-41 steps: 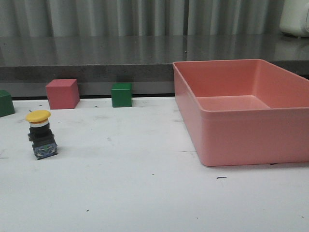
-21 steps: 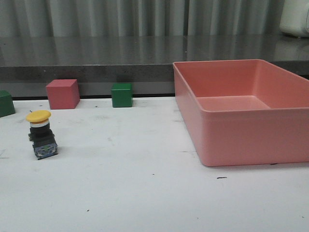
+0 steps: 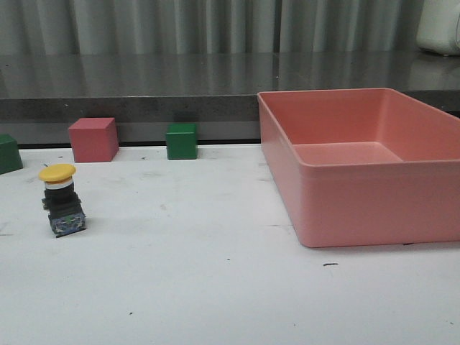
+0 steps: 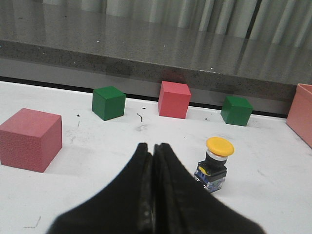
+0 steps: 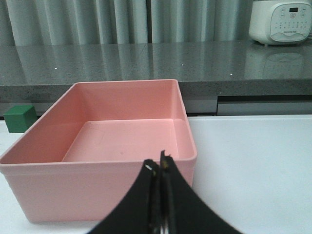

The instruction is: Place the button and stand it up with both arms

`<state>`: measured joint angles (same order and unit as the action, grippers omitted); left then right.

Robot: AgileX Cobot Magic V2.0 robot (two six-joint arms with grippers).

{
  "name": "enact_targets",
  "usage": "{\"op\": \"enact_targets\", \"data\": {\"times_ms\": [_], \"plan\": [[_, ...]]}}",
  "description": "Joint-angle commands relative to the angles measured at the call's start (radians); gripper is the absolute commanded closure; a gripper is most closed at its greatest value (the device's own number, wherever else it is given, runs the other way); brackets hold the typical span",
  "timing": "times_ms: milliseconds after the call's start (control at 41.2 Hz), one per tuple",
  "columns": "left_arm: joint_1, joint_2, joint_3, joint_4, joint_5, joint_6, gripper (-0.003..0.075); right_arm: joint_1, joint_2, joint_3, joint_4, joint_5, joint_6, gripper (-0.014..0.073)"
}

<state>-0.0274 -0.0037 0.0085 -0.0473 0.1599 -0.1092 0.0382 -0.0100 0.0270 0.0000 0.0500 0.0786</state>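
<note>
The button (image 3: 60,200), with its yellow mushroom cap, silver-black collar and dark blocky base, stands upright on the white table at the left in the front view. It also shows in the left wrist view (image 4: 215,163), a little beyond and beside my left gripper (image 4: 151,146), which is shut and empty. My right gripper (image 5: 159,161) is shut and empty, in front of the near wall of the pink bin (image 5: 97,185). Neither arm shows in the front view.
The large pink bin (image 3: 374,208) stands empty at the right. A pink cube (image 3: 93,139) and green cubes (image 3: 181,141) (image 3: 8,153) sit along the table's back edge under a dark counter. A second pink cube (image 4: 30,139) lies near the left gripper. A white appliance (image 5: 280,22) stands on the counter.
</note>
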Motion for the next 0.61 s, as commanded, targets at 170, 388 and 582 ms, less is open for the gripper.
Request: {"op": "enact_targets", "data": {"times_ms": [170,388,582], "plan": [[-0.002,-0.022,0.015,-0.008,-0.084,0.0,0.074,-0.002,-0.019,-0.003,0.0,-0.088,-0.006,0.066],[-0.002,-0.022,0.015,-0.008,-0.084,0.0,0.074,-0.002,-0.019,-0.003,0.0,-0.088,-0.006,0.066],[-0.002,-0.022,0.015,0.011,-0.084,0.0,0.074,-0.002,-0.019,-0.003,0.0,-0.088,-0.006,0.066]]}}
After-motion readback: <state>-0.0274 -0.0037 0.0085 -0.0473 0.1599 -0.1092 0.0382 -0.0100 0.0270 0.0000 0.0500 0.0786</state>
